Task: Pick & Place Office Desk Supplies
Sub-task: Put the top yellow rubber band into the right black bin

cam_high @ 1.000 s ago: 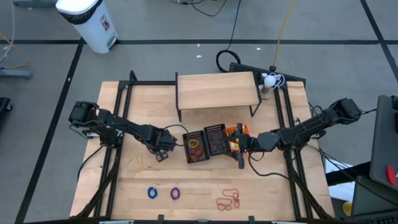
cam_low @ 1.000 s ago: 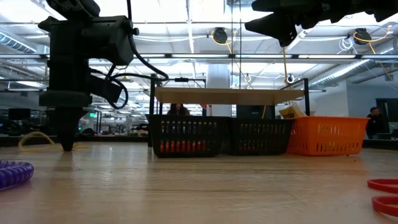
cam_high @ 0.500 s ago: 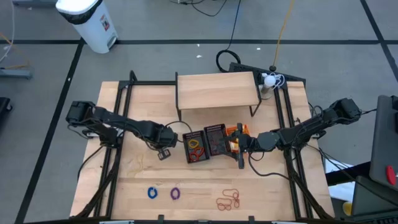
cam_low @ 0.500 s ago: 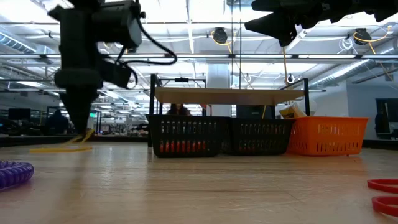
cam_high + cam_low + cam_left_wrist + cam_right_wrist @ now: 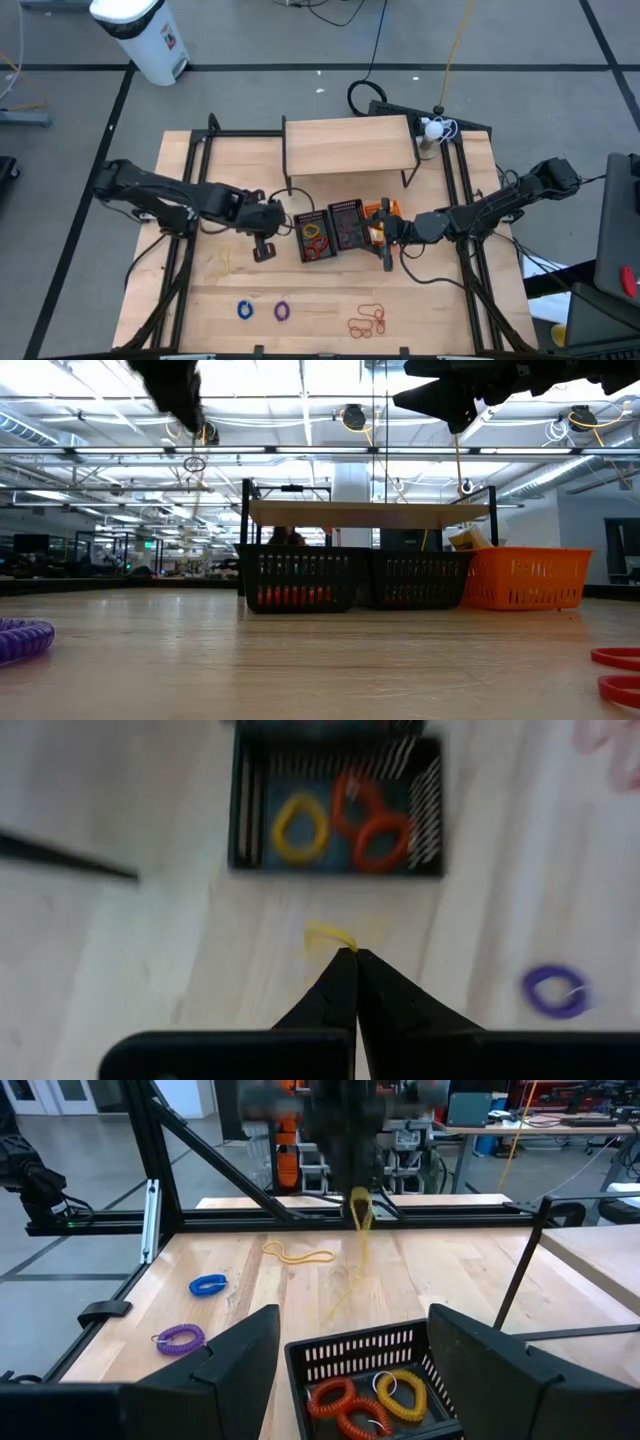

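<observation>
Your left gripper (image 5: 355,952) pinches a yellow elastic loop (image 5: 358,1215) (thin, dangling); it could slip before the black basket (image 5: 315,238). Right gripper (image 5: 355,1342) hovers spread.

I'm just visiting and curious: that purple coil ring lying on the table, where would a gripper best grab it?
Probably from straight above, pinching one side of the purple ring across its coiled band, one finger inside the hole, one outside. It lies flat on the table, too low for a sideways grab, and the blue ring beside it lies apart, leaving room to come down.
</observation>
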### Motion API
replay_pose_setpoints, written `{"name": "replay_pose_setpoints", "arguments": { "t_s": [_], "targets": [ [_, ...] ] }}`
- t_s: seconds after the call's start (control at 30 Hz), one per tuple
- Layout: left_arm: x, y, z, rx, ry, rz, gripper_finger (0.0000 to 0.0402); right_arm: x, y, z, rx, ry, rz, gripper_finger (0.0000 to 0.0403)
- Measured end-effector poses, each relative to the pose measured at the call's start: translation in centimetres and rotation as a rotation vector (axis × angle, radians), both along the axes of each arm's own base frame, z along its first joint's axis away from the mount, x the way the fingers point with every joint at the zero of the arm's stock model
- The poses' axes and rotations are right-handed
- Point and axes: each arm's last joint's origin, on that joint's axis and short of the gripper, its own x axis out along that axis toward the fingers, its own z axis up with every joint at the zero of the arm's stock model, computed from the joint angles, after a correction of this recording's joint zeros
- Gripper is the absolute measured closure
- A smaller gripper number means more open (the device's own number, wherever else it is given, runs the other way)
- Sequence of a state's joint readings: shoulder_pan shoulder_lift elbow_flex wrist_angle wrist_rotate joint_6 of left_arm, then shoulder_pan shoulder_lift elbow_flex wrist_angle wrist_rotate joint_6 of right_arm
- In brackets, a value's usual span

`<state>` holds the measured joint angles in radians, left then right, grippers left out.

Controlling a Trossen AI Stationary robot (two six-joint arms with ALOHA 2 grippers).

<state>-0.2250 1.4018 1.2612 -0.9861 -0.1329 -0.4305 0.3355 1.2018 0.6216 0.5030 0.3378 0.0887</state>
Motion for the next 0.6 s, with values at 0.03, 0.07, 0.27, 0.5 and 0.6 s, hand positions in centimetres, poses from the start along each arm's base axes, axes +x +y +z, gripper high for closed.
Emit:
{"name": "replay_pose_setpoints", "arguments": {
  "t_s": [0.03, 0.07, 0.27, 0.5, 0.6],
  "targets": [
    [-0.1, -0.3, 1.0, 0.015, -0.035, -0.016, 0.0401, 0.0, 0.0, 0.0, 0.000, -0.001, 0.000, 0.0156],
    [-0.1, -0.6, 2.1, 0.031, -0.071, -0.033, 0.0401, 0.0, 0.0, 0.0, 0.001, -0.002, 0.000, 0.0156],
    [-0.2, -2.3, 7.0, 0.146, -0.303, -0.101, 0.0401, 0.0, 0.0, 0.2, 0.007, -0.020, 0.000, 0.0156],
    [2.1, -2.8, 8.6, 0.137, -0.535, -0.239, 0.0401, 0.1, 0.2, 1.0, 0.041, -0.100, 0.047, 0.0156],
    [3.7, -2.6, 8.1, 0.157, -0.567, -0.268, 0.0401, 0.1, 0.3, 1.4, 0.058, -0.141, 0.074, 0.0156]
  ]
}}
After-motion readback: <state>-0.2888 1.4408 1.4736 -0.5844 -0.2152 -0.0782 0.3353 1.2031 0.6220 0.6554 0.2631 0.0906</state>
